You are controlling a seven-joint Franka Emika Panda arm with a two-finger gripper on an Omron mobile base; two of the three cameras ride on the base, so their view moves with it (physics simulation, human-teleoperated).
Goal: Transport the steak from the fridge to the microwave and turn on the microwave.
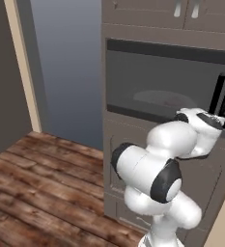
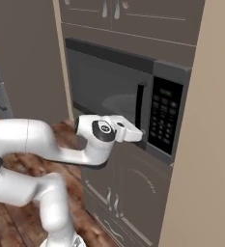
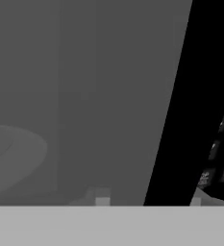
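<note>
Arm: white, dark-jointed, reaching up to the microwave (image 2: 128, 99), hand at the lower edge of its door.
Pincer (image 2: 139, 136): just before the door's dark vertical handle (image 2: 140, 108); how far the jaws stand apart cannot be told, and no item is seen between them.
Microwave: built-in, dark grey, door closed; pale turntable plate (image 3: 12, 153) dimly visible through the window.
Keypad panel (image 2: 163, 120): black, right of the handle.
Cabinet doors (image 2: 133, 12): above the microwave.
</note>
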